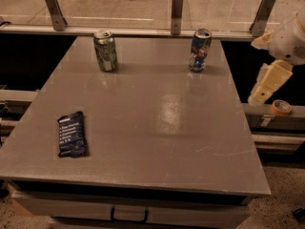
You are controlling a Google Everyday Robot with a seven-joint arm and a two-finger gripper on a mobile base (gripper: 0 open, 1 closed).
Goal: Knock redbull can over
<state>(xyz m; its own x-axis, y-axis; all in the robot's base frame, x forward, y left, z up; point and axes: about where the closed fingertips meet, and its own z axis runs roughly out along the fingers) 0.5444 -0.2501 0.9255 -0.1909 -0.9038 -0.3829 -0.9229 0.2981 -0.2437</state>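
Observation:
The redbull can, slim, blue and silver with dented sides, stands upright near the far right edge of the grey table. My gripper, a cream-coloured piece on the white arm, hangs off the table's right side. It is to the right of the can, a little nearer the camera, and clear of it.
A green can stands upright at the far left. A dark blue snack packet lies flat at the near left. A metal rail with posts runs behind the table. A tape roll sits on a ledge at right.

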